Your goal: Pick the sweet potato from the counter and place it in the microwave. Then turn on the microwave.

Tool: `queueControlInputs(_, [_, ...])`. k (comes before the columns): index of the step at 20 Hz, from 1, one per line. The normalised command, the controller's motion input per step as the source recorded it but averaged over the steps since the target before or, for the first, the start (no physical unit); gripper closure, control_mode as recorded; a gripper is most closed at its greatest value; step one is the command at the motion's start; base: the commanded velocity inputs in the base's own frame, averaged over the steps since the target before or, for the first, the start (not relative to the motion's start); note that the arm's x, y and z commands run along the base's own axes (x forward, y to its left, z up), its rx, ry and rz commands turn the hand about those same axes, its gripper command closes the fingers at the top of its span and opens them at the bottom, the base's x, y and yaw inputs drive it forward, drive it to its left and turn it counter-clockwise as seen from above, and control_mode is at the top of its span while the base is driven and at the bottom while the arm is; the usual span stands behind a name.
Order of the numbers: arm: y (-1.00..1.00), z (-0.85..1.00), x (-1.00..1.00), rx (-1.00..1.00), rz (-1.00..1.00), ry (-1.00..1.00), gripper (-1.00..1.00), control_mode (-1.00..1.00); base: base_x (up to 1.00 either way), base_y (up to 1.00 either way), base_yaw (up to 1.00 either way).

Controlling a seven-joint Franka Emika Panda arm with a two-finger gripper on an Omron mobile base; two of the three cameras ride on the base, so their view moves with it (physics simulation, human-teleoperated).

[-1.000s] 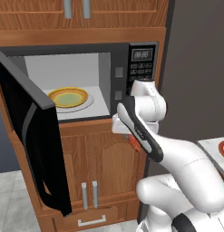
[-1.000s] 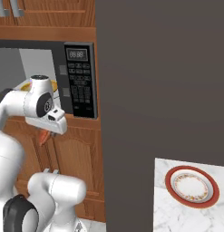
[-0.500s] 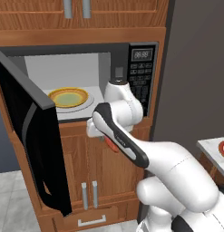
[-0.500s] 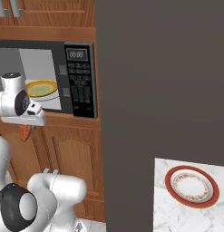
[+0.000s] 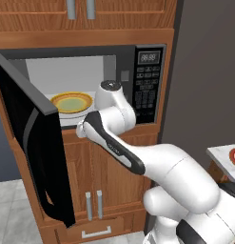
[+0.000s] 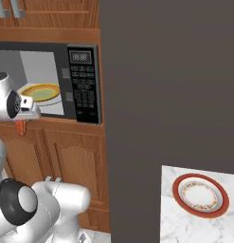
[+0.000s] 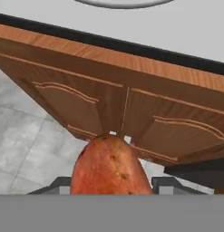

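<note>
The end effector (image 7: 109,188) is clamped on the sweet potato (image 7: 109,167), which fills the space between the two dark finger tips in the hand view and points down toward the wooden cabinet doors (image 7: 131,113) below the microwave. In the right base view the sweet potato (image 6: 20,127) shows as a small reddish-orange piece hanging under the white hand, just in front of the microwave's lower front edge and above the cabinet fronts. The microwave (image 5: 147,86) stands open, its dark door (image 5: 38,157) swung out to the left, its light grey interior exposed. A round yellow-green plate (image 5: 71,102) lies inside on the microwave floor. The keypad (image 6: 85,92) and small display sit on the right side of the microwave. Far to the right, a red-rimmed plate (image 6: 200,195) rests on a speckled stone surface (image 6: 170,223).
</note>
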Motion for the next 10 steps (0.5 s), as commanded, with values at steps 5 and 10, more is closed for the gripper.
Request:
queueControlInputs(5, [0.24, 0.05, 0.50, 0.00, 0.05, -0.29, 1.00, -1.00, 0.00, 0.00, 0.00])
queueControlInputs(10, [0.24, 0.16, 0.59, 0.00, 0.02, -0.24, 1.00, -1.00, 0.00, 0.00, 0.00])
